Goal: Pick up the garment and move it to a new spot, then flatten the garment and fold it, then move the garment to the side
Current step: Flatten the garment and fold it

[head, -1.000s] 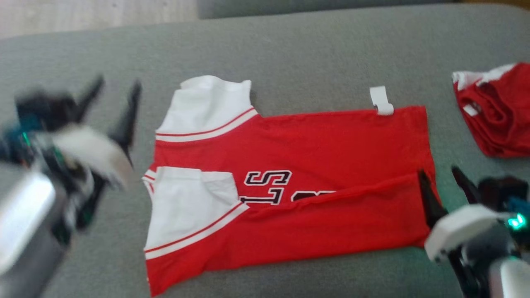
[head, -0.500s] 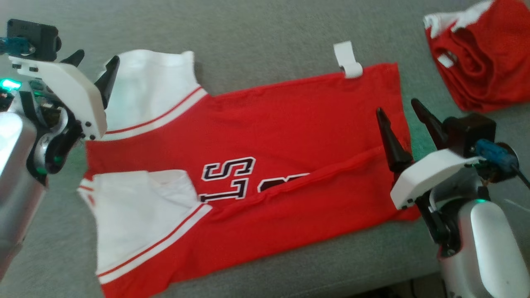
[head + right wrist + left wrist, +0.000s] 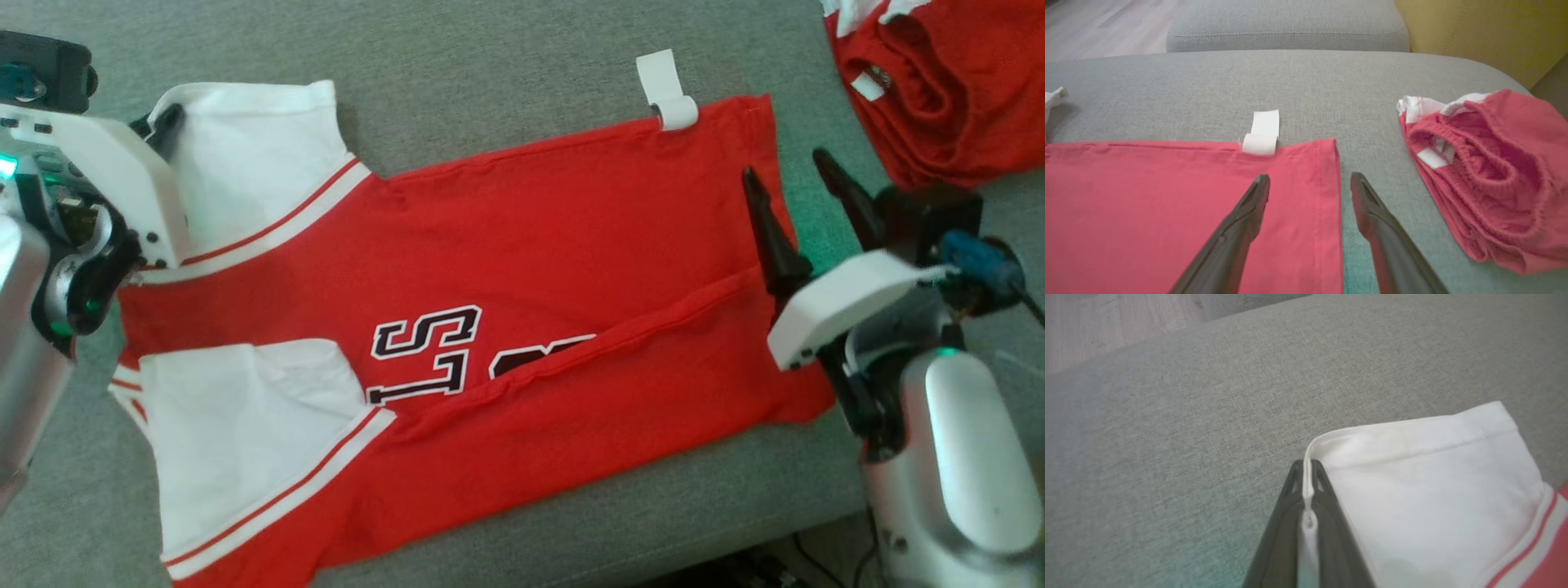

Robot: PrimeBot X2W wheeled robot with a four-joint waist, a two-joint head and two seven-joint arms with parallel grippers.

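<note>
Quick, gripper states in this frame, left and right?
Left gripper: shut on the white sleeve of the shirt.
Right gripper: open, astride the shirt's hem.

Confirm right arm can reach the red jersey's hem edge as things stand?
Probably yes. The right tool is open and straddles the jersey hem: one finger over red fabric, the other over the grey couch. Nothing lies between; the bundled red garment sits off to the side.

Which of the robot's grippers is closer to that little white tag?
Right. The right gripper hangs open near the white tag; the left gripper grips the white sleeve, far off.
</note>
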